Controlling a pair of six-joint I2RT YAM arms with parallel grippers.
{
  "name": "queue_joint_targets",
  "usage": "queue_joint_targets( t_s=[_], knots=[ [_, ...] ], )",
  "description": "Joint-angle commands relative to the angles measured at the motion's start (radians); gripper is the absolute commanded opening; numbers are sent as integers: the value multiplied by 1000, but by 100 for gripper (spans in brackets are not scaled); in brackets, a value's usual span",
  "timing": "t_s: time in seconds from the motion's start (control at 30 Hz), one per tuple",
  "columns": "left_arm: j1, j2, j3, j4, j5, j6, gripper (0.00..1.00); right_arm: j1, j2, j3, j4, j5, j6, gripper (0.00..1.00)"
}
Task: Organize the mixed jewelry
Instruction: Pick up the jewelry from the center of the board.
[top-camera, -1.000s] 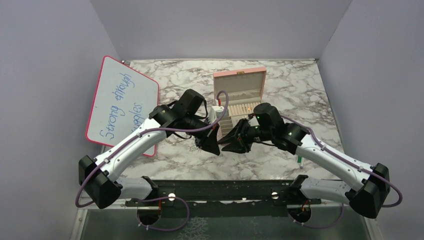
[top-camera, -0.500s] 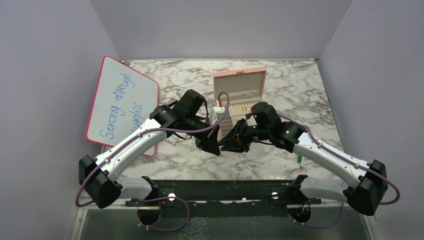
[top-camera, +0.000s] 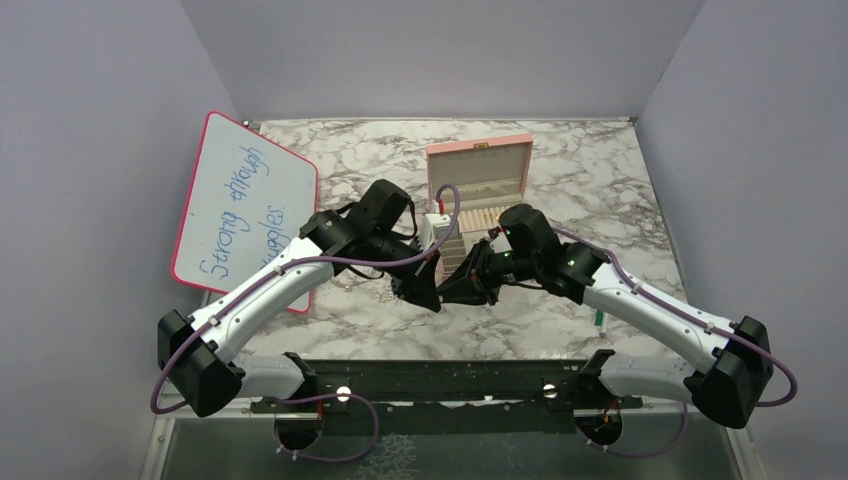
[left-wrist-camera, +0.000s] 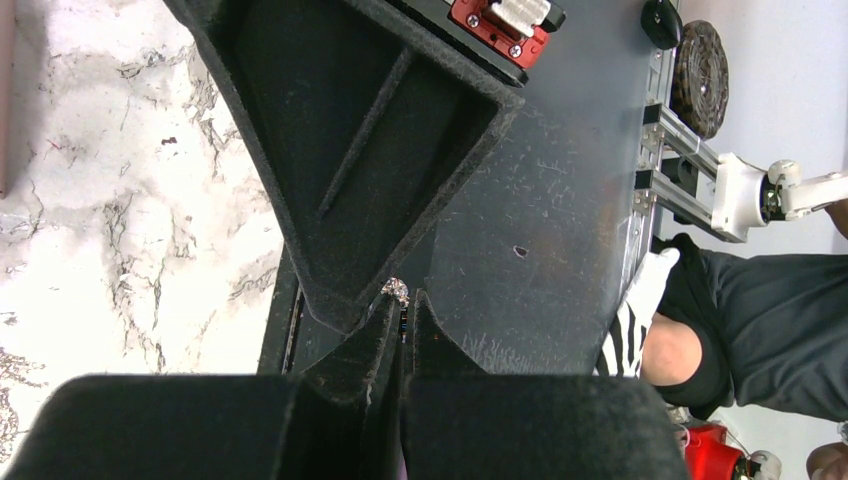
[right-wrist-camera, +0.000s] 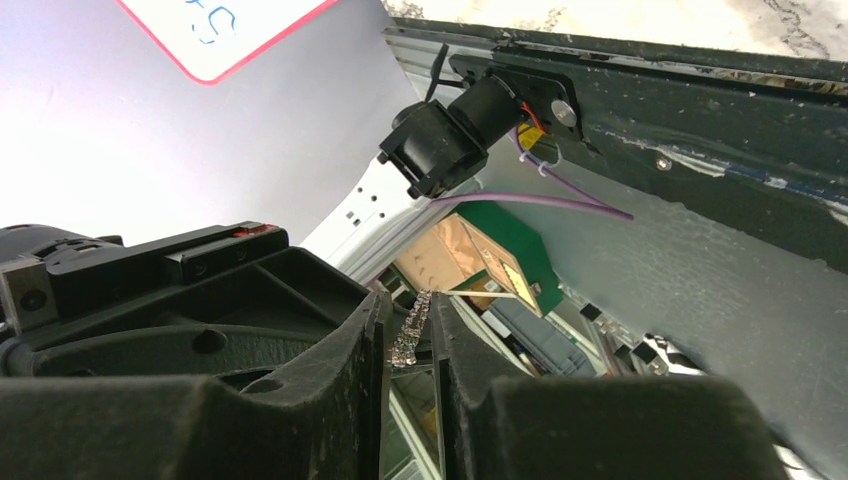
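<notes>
Silver chain, left pincer apparently gripping

Handwritten in blue marker on the pink-framed whiteboard at the left edge of the surface: "Strong through" along line 1, then on line 2 a word partly covered, ending in "ggles". From the right wrist, only 1 corner of that board, with unreadable blue strokes.
</notes>
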Motion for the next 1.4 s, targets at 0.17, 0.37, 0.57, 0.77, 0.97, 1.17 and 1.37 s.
queue_joint_targets(
  t_s=[0.17, 0.37, 0.57, 0.77, 0.97, 1.17, 1.37],
  knots=[
    [-6, -10, 37, -2, 1, 23, 0, -4, 4, -3, 13, -35, -5, 17],
    [-7, -18, 35, -1, -3, 22, 0, -4, -4, -9, 26, 4, -23, 2],
    [-7, -42, 17, 2, -4, 8, 24, -4, -47, 12, 12, 195, -112, 1],
    [-6, -101, -3, 25, -84, -35, 63, -5, -155, -94, 162, 385, -272, 1],
    [-6, -220, -46, 191, -149, -156, 76, -5, -322, -229, 469, 444, -627, 1],
    [-6, -345, -161, 501, -252, -410, 80, -8, -421, -237, 458, 415, -853, 1],
    [-6, -443, -290, 702, -462, -631, 82, -7, -427, -195, 430, 338, -924, 1]
  ],
)
